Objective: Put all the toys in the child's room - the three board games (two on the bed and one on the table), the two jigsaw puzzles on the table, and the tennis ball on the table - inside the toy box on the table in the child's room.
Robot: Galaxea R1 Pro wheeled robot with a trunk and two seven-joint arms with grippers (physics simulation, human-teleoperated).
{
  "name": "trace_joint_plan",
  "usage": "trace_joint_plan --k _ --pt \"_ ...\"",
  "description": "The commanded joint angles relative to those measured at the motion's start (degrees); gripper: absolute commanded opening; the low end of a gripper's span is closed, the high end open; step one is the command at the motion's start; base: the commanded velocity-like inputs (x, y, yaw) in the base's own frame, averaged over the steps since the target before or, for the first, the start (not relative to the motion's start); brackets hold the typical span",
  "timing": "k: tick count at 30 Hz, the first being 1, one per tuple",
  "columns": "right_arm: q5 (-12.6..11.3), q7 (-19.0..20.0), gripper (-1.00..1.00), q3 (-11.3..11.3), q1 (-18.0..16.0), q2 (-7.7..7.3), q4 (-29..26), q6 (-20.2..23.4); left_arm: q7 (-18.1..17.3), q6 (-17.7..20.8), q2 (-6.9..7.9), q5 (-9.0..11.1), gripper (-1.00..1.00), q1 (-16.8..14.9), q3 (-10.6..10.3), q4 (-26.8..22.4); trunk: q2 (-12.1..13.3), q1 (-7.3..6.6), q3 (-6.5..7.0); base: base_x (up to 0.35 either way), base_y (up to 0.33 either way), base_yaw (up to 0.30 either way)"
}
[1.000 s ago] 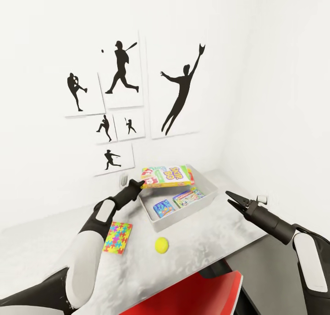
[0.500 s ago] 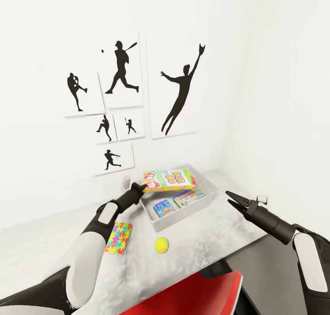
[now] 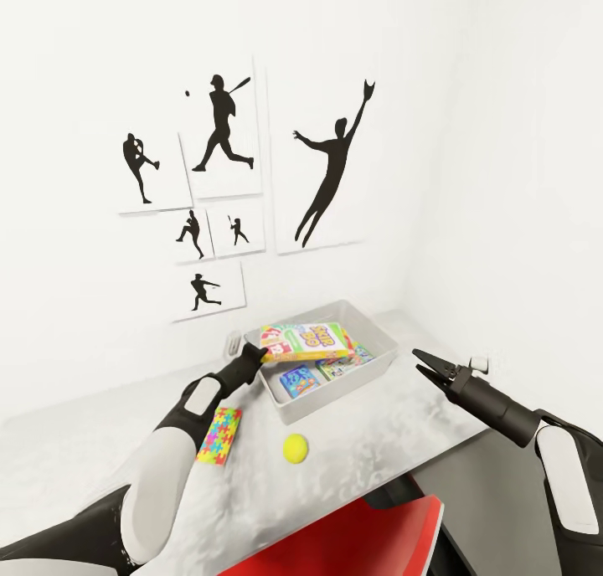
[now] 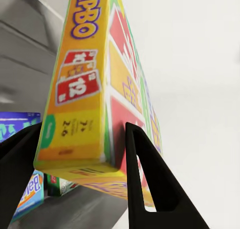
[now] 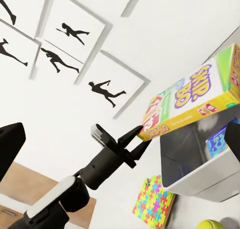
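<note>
Nearest me, on the table [image 3: 377, 450] short of the toy box [image 3: 381, 360], the tennis ball [image 3: 295, 448] sits loose, and a jigsaw [image 3: 218, 434] lies flat off to the box's near-left side, partly under my left forearm. Both are yet to go in.

My right gripper [image 3: 421, 360] hangs just off the box's right rim, jaws wide open, holding nothing.

At the box's left rim, my left gripper [image 3: 256, 354] is clamped on one end of the Skip-Bo game [image 3: 306, 340]; the wrist camera shows a finger pressed on each face of it [image 4: 85, 114]. Over the last second I have brought it down: it was riding above the far wall, and now it is still held up over the box, tilted, its free end above the two flat games [image 3: 322, 372] already on the floor.

So I judge this one is nearly delivered. What remains is to lower it, release, back out, then fetch the ball and jigsaw.
</note>
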Motion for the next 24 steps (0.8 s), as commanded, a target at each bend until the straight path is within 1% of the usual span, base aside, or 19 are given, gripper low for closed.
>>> trace_joint_plan --k 1,20,24 --pt "0.2 0.3 1.00 -0.1 -0.1 0.00 0.0 0.3 -0.1 0.5 -0.06 0.3 -1.00 -0.1 0.4 0.0 -0.1 0.04 -0.13 0.000 0.000 0.000" --pt "0.2 0.3 1.00 -0.1 -0.1 0.00 0.0 0.3 -0.6 0.7 -0.06 0.4 -1.00 -0.1 0.1 0.9 -0.1 0.04 -0.13 0.000 0.000 0.000" --pt "0.2 0.3 1.00 -0.6 -0.1 0.00 0.0 0.3 -0.6 0.6 -0.06 0.4 -1.00 -0.1 0.1 0.9 -0.1 0.04 -0.13 0.000 0.000 0.000"
